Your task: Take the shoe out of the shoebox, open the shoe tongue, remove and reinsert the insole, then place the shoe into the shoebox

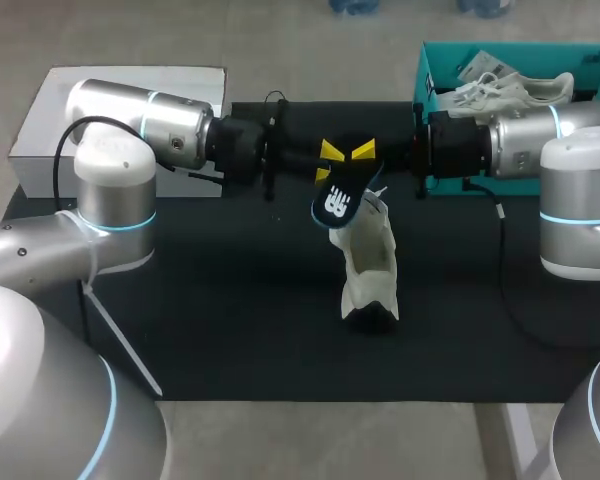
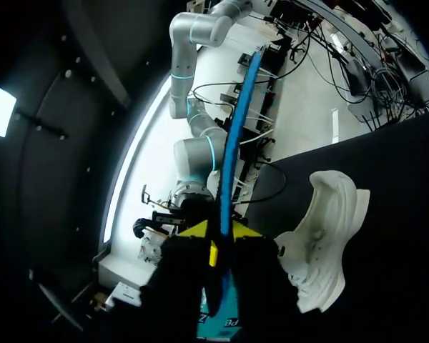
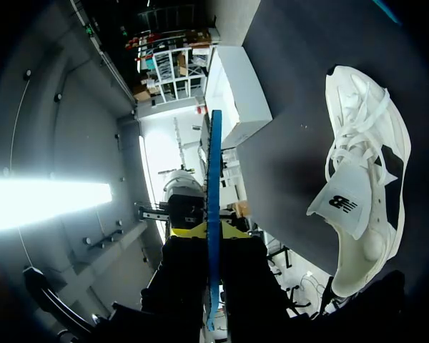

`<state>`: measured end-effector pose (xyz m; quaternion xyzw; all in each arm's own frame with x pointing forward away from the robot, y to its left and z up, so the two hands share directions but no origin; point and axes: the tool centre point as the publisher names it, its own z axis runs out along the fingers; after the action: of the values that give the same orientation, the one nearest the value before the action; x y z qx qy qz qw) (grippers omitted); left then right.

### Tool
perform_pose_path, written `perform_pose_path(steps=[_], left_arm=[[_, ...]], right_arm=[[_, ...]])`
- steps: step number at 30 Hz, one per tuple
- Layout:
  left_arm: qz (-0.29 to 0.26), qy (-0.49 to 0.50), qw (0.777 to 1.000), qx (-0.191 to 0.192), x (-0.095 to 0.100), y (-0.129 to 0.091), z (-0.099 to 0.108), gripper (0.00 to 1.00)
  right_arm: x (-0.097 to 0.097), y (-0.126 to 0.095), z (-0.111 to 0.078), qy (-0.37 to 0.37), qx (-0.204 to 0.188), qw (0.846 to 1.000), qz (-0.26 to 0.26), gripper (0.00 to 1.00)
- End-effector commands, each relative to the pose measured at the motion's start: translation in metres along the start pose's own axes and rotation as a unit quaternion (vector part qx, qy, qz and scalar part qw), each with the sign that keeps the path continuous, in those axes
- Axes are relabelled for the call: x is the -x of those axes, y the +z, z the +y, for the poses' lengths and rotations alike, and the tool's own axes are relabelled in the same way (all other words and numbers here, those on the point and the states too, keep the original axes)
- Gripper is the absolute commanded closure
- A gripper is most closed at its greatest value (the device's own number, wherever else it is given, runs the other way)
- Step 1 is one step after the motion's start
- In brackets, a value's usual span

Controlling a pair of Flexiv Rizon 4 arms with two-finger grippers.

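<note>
A dark blue insole with a white logo hangs above the mat in the middle, held by the right gripper. My left gripper and right gripper meet tip to tip at its top end. In the left wrist view the insole runs edge-on between the yellow tips of the left gripper, which are closing on it. The right gripper is shut on the same insole. The white shoe lies on the black mat below and ahead of both grippers, tongue pulled open.
A teal shoebox stands at the back right with a second white shoe in it. A white box sits at the back left. The black mat covers the table's middle.
</note>
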<state>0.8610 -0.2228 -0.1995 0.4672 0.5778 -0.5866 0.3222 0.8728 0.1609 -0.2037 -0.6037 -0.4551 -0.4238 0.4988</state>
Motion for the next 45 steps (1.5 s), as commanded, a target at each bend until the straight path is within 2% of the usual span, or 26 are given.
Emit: perform_pose_path(steps=[1, 10, 11, 12, 17, 21, 23, 25, 26, 27, 28, 36, 45], left_arm=[[-0.001, 0.001, 1.0, 0.0, -0.001, 0.002, -0.001, 1.0], [0.006, 0.0, 1.0, 0.002, -0.002, -0.001, -0.006, 1.0], [0.008, -0.001, 1.0, 0.002, -0.002, -0.002, -0.008, 1.0], [0.01, -0.002, 1.0, 0.002, -0.003, -0.003, -0.009, 1.0], [0.026, -0.015, 1.0, -0.001, -0.005, -0.008, -0.02, 1.0], [0.033, -0.022, 0.999, -0.006, -0.007, -0.014, -0.031, 1.0], [0.034, -0.027, 0.999, -0.009, -0.008, -0.018, -0.036, 1.0], [0.036, -0.028, 0.999, -0.01, -0.009, -0.021, -0.041, 1.0], [0.036, -0.03, 0.999, -0.013, -0.009, -0.022, -0.043, 1.0], [0.037, -0.03, 0.999, -0.014, -0.01, -0.023, -0.045, 1.0], [0.038, -0.031, 0.999, -0.016, -0.01, -0.024, -0.049, 1.0], [0.046, -0.05, 0.998, -0.013, -0.009, -0.03, -0.07, 1.0], [0.065, -0.07, 0.995, -0.024, -0.009, -0.024, -0.1, 1.0]], right_arm=[[0.0, 0.001, -0.001, 0.0, 0.001, 1.0, -0.001, 1.0], [0.0, 0.001, -0.001, 0.0, 0.001, 1.0, -0.001, 1.0], [0.0, 0.001, -0.001, 0.0, 0.001, 1.0, -0.001, 0.65], [0.002, -0.003, -0.002, -0.003, 0.003, 1.0, 0.001, 0.0], [0.012, -0.037, -0.015, -0.008, 0.049, 0.998, -0.029, 0.0], [0.011, -0.062, -0.031, -0.047, 0.042, 0.995, -0.072, 0.0], [0.007, -0.073, -0.038, -0.068, 0.031, 0.99, -0.119, 0.0], [0.003, -0.079, -0.046, -0.112, -0.014, 0.979, -0.167, 0.0], [0.0, -0.082, -0.052, -0.133, -0.044, 0.965, -0.222, 0.0], [-0.001, -0.082, -0.055, -0.129, -0.054, 0.96, -0.243, 0.0], [0.0, -0.087, -0.056, -0.088, -0.031, 0.948, -0.304, 0.0], [0.0, -0.089, -0.055, -0.084, -0.029, 0.946, -0.313, 0.0], [0.0, -0.089, -0.055, -0.084, -0.029, 0.946, -0.313, 0.0]])
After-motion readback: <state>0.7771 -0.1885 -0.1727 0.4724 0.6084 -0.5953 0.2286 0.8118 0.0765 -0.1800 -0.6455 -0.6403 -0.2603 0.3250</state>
